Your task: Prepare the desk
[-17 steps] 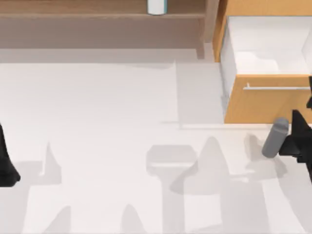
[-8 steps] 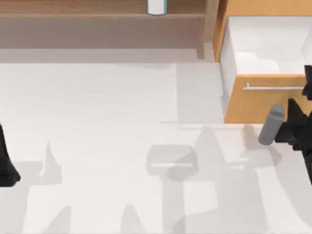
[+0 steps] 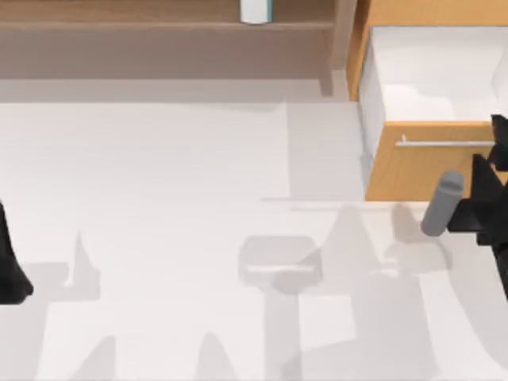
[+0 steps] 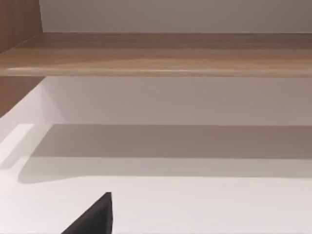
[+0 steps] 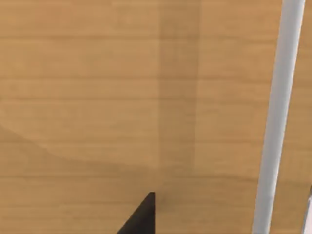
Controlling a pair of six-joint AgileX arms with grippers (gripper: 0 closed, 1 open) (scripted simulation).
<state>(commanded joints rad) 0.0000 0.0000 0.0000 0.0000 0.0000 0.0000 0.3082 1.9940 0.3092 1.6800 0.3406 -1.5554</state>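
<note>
Right hand (image 3: 468,214) sits at the desk's (image 3: 159,198) right edge, empty, tilted and lifted just in front of the open drawer (image 3: 432,75). That height puts it close to the orange front and its silver handle (image 5: 278,117). Left hand (image 3: 12,266) waits parked far left; whether it is spread, I cannot tell.

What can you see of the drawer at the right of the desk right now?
The drawer stands pulled open at the top view's right rear, showing a white inside with nothing visible in it. Its front panel looks like orange wood and carries a slim silver handle, which runs as a pale bar across the right wrist view. The right hand, empty, hangs just in front of the panel.
</note>
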